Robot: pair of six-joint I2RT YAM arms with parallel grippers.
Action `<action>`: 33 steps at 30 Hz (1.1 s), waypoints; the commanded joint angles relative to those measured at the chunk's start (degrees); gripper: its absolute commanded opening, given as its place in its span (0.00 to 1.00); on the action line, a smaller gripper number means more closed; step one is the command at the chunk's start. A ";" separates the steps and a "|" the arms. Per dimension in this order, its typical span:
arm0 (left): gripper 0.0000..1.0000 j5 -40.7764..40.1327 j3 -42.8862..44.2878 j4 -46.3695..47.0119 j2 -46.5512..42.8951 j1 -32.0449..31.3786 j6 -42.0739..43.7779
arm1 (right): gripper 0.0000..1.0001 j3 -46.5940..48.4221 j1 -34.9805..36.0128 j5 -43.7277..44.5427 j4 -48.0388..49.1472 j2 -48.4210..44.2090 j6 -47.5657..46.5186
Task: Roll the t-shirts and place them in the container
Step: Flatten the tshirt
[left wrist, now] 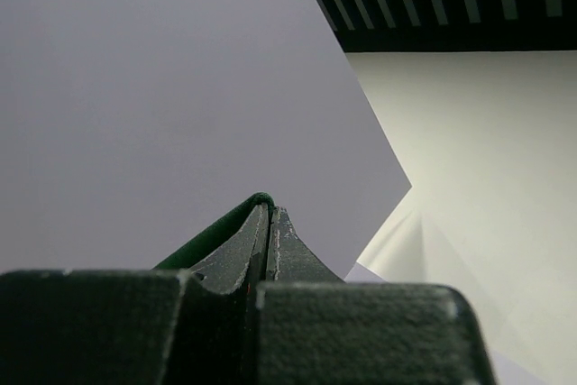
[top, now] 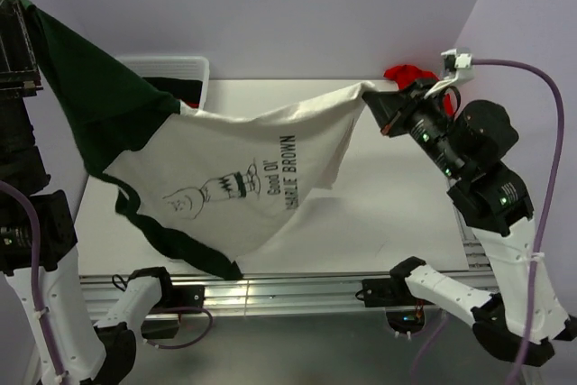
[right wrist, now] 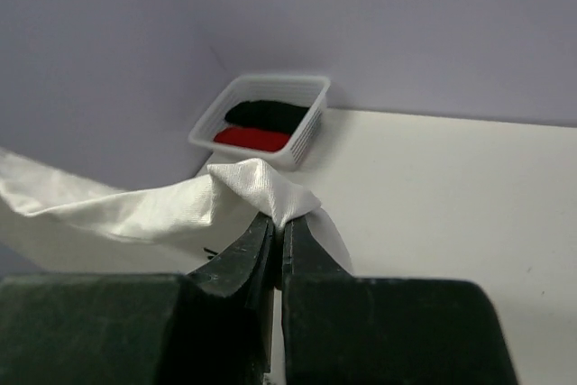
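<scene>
- The left claw [left wrist: 269,214] is pressed shut on a fold of dark green cloth [left wrist: 212,236]; it is raised high past the desk's left edge.
- The right claw [right wrist: 275,223] is pinched tight on a white corner of the tee [right wrist: 180,200], above the desk's far right part.
- The tee [top: 243,178] hangs spread between the two claws, off the desk [top: 397,196]. One green sleeve [top: 90,87] runs up to the left claw [top: 22,6], and the white hem runs across to the right claw [top: 371,96].
- Its print [top: 234,188] faces up and lies sideways in the top view.
- The tee's lower green edge [top: 194,254] sags toward the desk's near edge; whether it touches cannot be told.
- A red cloth [top: 407,73] lies at the far right corner, just behind the right claw.
- A white basket [right wrist: 306,128] stands at the far left corner, holding a red tee [right wrist: 252,139] and a black tee [right wrist: 266,114] side by side.
</scene>
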 commanded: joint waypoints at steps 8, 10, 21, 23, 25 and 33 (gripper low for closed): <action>0.00 -1.27 -5.40 7.46 -1.76 0.33 0.51 | 0.00 1.18 -28.72 -26.96 12.69 4.62 6.39; 0.00 -1.27 -5.13 8.43 -0.88 0.33 0.86 | 0.00 5.98 -28.72 -23.36 10.25 5.85 4.72; 0.01 6.89 -4.34 13.88 -5.61 0.41 3.50 | 0.00 -0.30 -28.63 -29.15 19.45 -8.02 1.64; 0.01 8.21 -5.21 14.58 -7.90 0.94 2.45 | 0.00 -2.67 -28.63 -29.58 20.33 -12.05 0.85; 0.00 9.97 -5.31 14.23 -10.00 3.30 1.66 | 0.00 -3.99 -28.63 -29.32 19.81 -14.53 0.14; 0.01 11.83 -0.56 11.86 -11.52 13.78 -3.45 | 0.00 -5.23 -28.63 -26.52 15.07 -21.22 -0.21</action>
